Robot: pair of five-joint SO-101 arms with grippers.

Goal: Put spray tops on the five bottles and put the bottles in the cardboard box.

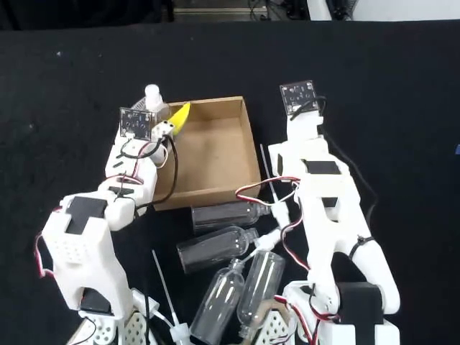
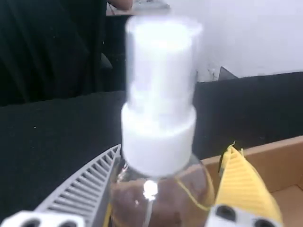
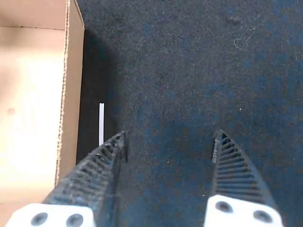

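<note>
My left gripper (image 2: 175, 150) is open around a clear bottle (image 2: 156, 198) that carries a white spray top (image 2: 161, 94). The bottle stands upright between its grey and yellow fingers. In the high view this bottle (image 1: 153, 97) stands at the far left corner of the cardboard box (image 1: 251, 144); whether it is over the box or just outside I cannot tell. Several clear bottles without tops (image 1: 215, 246) lie in front of the box. My right gripper (image 3: 170, 139) hangs open over bare black cloth, to the right of the box wall (image 3: 71, 94).
Loose spray tops with long tubes lie among the bottles: one (image 1: 279, 210) by the box's front right corner, another (image 1: 176, 329) near the left arm's base. The tube (image 3: 101, 124) of one lies beside the box wall. Black cloth covers the table.
</note>
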